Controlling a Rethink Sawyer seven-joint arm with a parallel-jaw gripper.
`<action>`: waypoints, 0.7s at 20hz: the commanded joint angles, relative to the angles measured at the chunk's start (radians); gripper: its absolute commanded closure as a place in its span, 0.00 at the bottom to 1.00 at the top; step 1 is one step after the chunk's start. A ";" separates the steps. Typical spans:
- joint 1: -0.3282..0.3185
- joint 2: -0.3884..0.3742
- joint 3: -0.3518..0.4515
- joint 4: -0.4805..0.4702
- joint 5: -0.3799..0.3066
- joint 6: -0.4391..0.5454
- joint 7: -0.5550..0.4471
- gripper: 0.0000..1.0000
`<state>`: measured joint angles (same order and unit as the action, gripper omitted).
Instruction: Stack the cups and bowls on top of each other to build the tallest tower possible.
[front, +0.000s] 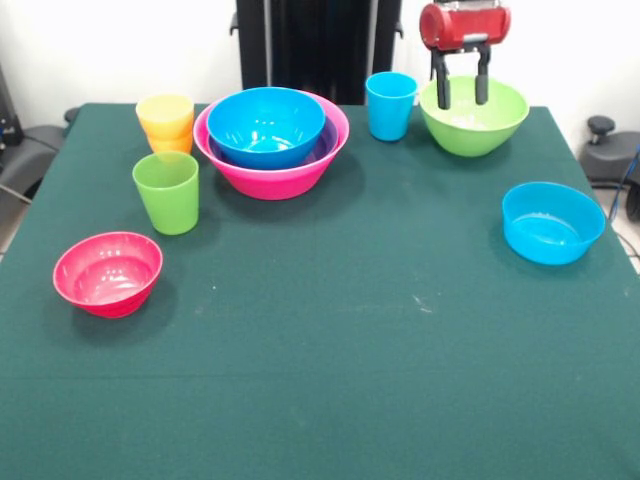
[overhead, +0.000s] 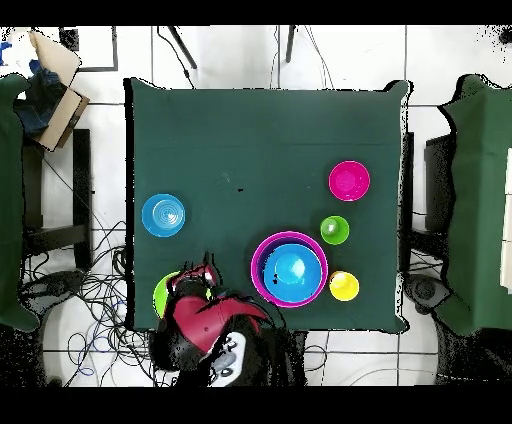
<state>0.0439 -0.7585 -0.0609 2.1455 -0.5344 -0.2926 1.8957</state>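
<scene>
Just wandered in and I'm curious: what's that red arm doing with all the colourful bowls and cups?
It is building a tower. The gripper hangs open over the light green bowl, holding nothing. The blue bowl sits nested in the large pink bowl, and the yellow cup in the orange cup. The rest stand loose on the table.

Bright, even light; soft shadows beneath the bowls (front: 271, 135), perhaps from overhead lamps; glossy glare.
</scene>
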 joint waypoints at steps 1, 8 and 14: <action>-0.104 -0.053 0.325 0.048 -0.117 0.121 0.079 0.00; -0.018 0.060 0.217 -0.032 -0.086 0.126 0.048 0.00; 0.016 0.066 0.199 -0.007 -0.035 0.251 0.044 0.00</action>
<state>0.0369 -0.7453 0.0445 2.1510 -0.5779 -0.2613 1.8957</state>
